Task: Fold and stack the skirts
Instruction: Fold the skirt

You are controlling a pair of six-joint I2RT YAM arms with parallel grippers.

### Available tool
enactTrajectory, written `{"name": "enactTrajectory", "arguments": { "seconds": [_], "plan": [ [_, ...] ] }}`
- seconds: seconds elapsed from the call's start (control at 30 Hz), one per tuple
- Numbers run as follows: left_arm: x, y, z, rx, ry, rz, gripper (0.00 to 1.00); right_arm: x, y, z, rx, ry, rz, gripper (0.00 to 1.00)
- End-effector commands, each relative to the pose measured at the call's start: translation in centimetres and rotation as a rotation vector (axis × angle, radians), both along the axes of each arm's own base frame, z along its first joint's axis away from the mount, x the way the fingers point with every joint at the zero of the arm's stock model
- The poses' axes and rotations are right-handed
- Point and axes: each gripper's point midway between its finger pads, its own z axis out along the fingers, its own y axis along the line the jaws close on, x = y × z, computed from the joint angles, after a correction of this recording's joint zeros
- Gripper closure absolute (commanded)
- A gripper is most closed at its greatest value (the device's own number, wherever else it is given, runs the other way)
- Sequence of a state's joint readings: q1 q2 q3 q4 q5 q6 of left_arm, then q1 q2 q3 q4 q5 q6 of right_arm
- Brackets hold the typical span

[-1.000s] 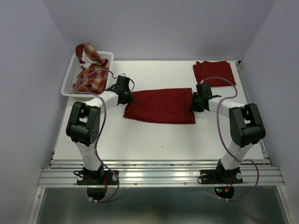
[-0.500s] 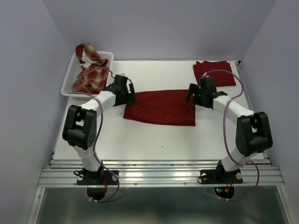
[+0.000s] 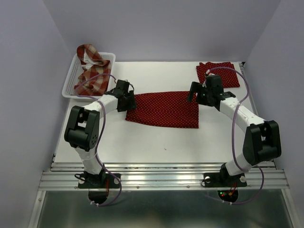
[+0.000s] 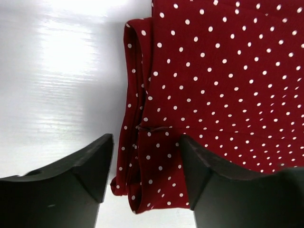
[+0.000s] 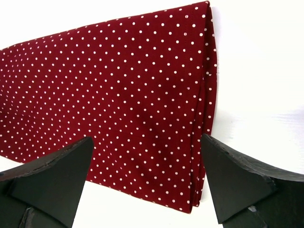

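A dark red polka-dot skirt [image 3: 164, 109] lies folded into a long strip in the middle of the table. My left gripper [image 3: 129, 99] hovers over its left end, jaws open. In the left wrist view the fingers [image 4: 90, 166] stand either side of the skirt's [image 4: 218, 80] rolled edge without pinching it. My right gripper [image 3: 194, 94] is open above the right end. Its fingers [image 5: 237, 180] are spread wide over the skirt [image 5: 118, 95] in the right wrist view. A second polka-dot skirt [image 3: 217, 73] lies folded at the back right. A plaid skirt [image 3: 90, 76] sits crumpled in the basket.
A white lattice basket [image 3: 71, 78] stands at the table's back left corner. The white table [image 3: 156, 140] runs bare in front of the middle skirt. Purple walls close in on the left, back and right.
Both grippers have opened and let go of the middle skirt's ends. The right gripper has risen and drawn back a little toward the rear; the left one shifted slightly at the left end.
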State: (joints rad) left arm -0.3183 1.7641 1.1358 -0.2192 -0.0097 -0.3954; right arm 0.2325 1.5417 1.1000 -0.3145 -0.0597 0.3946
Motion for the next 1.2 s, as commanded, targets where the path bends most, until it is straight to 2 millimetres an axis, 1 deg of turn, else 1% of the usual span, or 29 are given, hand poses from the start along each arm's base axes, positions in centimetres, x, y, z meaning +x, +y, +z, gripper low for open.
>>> {"name": "enactTrajectory", "arguments": {
  "seconds": [0.0, 0.07, 0.23, 0.37, 0.4, 0.47, 0.5, 0.53, 0.57, 0.6, 0.63, 0.73, 0.8, 0.83, 0.9, 0.93, 1.0, 1.03, 1.1, 1.13, 1.17],
  "plan": [
    [-0.1, -0.9, -1.1, -0.040, 0.021, -0.044, 0.39, 0.3, 0.4, 3.8, 0.011, -0.087, 0.026, 0.00],
    [-0.2, -1.0, -1.6, -0.045, 0.030, -0.047, 0.40, 0.2, 0.1, 4.2, 0.007, -0.097, 0.015, 0.00],
    [-0.9, -0.2, -2.9, -0.015, 0.054, -0.023, 0.40, -0.2, 0.4, 4.8, 0.019, -0.104, 0.030, 0.00],
    [-1.5, -0.3, -4.0, -0.020, 0.082, -0.025, 0.41, -0.4, 0.4, 5.1, 0.023, -0.111, 0.035, 0.00],
    [-1.8, -0.3, -4.4, -0.023, 0.091, -0.028, 0.44, -0.4, 0.4, 5.3, 0.022, -0.115, 0.036, 0.00],
    [-1.6, -0.5, -4.5, -0.030, 0.086, -0.032, 0.50, -0.6, 0.3, 5.3, 0.018, -0.114, 0.033, 0.00],
    [-1.6, -0.7, -4.3, -0.041, 0.082, -0.043, 0.56, -0.7, 0.2, 5.2, 0.014, -0.112, 0.034, 0.00],
    [-1.5, -0.8, -4.3, -0.045, 0.075, -0.046, 0.60, -0.7, 0.1, 5.4, 0.015, -0.118, 0.031, 0.00],
    [-1.6, -1.0, -4.3, -0.057, 0.079, -0.057, 0.67, -0.8, 0.0, 5.5, 0.010, -0.120, 0.029, 0.00],
    [-1.6, -1.2, -4.2, -0.063, 0.079, -0.060, 0.93, -0.8, 0.0, 5.5, 0.006, -0.122, 0.029, 0.00],
    [-1.5, -1.3, -4.2, -0.069, 0.078, -0.060, 1.00, -0.8, -0.1, 5.6, 0.003, -0.124, 0.025, 0.00],
    [-1.3, -1.5, -3.7, -0.090, 0.054, -0.050, 1.00, -0.9, -0.2, 5.7, -0.004, -0.130, 0.034, 0.00],
    [-0.8, -1.0, -2.7, -0.071, 0.017, -0.019, 1.00, -1.1, 0.1, 5.8, -0.007, -0.135, 0.067, 0.00],
    [-0.2, -0.5, -1.2, -0.057, -0.028, 0.002, 1.00, -1.3, 0.3, 5.7, -0.006, -0.135, 0.092, 0.00],
    [0.4, 0.3, 0.3, -0.030, -0.080, 0.037, 1.00, -1.5, 1.0, 5.5, -0.014, -0.137, 0.121, 0.00],
    [0.6, 0.5, 1.9, -0.030, -0.117, 0.048, 1.00, -1.7, 1.9, 5.5, -0.022, -0.147, 0.151, 0.00],
    [0.9, 1.1, 3.5, -0.014, -0.152, 0.069, 1.00, -1.7, 2.9, 5.4, -0.025, -0.157, 0.182, 0.00],
    [0.8, 1.1, 4.2, -0.013, -0.159, 0.072, 1.00, -1.7, 4.0, 5.7, -0.018, -0.175, 0.209, 0.00],
    [0.8, 1.3, 5.9, -0.021, -0.192, 0.083, 1.00, -1.6, 5.3, 6.1, 0.006, -0.194, 0.232, 0.00],
    [0.7, 1.3, 6.3, -0.023, -0.197, 0.086, 1.00, -1.3, 6.3, 6.0, 0.022, -0.203, 0.250, 0.00],
    [0.6, 1.4, 7.1, -0.027, -0.213, 0.096, 1.00, -1.5, 7.7, 6.1, 0.040, -0.206, 0.273, 0.01]
  ]
}}
